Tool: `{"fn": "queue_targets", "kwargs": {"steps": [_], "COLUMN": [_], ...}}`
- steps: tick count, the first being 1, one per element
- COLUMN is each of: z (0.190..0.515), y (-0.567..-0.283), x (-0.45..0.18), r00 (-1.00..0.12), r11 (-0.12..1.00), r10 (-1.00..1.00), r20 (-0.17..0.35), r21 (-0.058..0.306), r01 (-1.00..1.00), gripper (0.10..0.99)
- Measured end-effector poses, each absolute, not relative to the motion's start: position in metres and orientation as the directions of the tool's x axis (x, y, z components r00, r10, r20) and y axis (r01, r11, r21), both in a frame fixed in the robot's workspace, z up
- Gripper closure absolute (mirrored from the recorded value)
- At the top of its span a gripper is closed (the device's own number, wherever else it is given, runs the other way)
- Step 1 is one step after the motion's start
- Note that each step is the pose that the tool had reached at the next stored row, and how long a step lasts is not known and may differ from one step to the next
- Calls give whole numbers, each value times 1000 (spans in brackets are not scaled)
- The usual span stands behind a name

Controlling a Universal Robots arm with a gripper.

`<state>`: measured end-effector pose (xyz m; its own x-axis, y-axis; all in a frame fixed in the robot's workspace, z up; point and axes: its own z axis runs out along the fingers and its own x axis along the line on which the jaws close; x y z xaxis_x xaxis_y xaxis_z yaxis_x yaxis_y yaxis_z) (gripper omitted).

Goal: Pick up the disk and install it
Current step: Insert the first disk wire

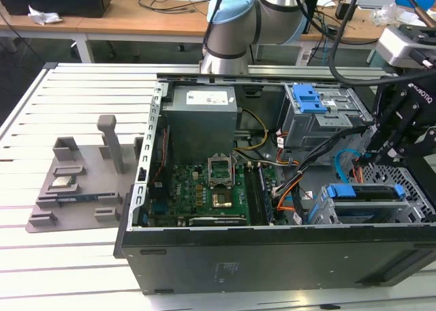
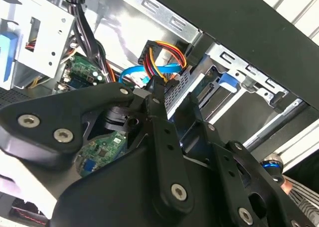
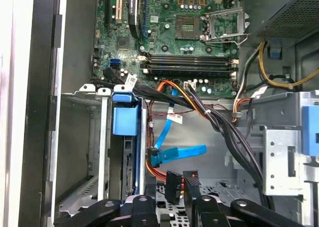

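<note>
black steel makes up the open computer case [image 1: 272, 253], which lies on its side on a white slatted desk [image 1: 88, 93]. inside it sits a green motherboard [image 1: 204, 188] with its processor socket [image 1: 221, 169] open. a grey power supply box [image 1: 202, 113] stands behind the board. bundles of black, orange and blue cables [image 1: 300, 181] run across the middle.

toward the exterior view's right, near the front wall of the case, is a grey metal drive cage [image 1: 409, 212]. the disk [image 1: 364, 194] lies inside that cage, its blue bracket showing along the top edge. in the first wrist view the disk [image 3: 130, 162] shows edge-on in the same cage, under its blue tab. the compartment beside it holds nothing.

a second grey cage [image 1: 320, 120], with a blue latch [image 1: 306, 98] on top, sits farther back in the case.

the gripper [image 1: 381, 162] hangs just behind and above the disk's cage, within the case opening. in the first wrist view the gripper [image 3: 172, 209] has its fingers [image 3: 142, 209] spread apart, with only loose black connectors and the perforated case floor beyond them. it looks released and grips nothing. it is near the disk but apart from it.

outside the case, on the exterior view's left, a grey moulded tray [image 1: 75, 209] rests on the desk. it holds a small square silver chip [image 1: 63, 183] in one recess and a thin dark memory stick [image 1: 76, 198] in a slot beside it.
</note>
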<state>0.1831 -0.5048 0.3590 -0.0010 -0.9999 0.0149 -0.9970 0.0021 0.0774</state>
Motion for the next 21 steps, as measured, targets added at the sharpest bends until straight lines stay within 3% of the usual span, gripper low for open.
{"fn": "queue_targets", "kwargs": {"steps": [5,9,21], "z": [356,356,346], "y": [-505,-505,-534], "x": [183,183,183], "r00": [-1,-1,-16], "r11": [2,2,19], "r10": [-1000,-1000,-999], "r20": [18,19,35], "r21": [77,77,77], "r01": [-997,-997,-997], "gripper": [741,918,918]}}
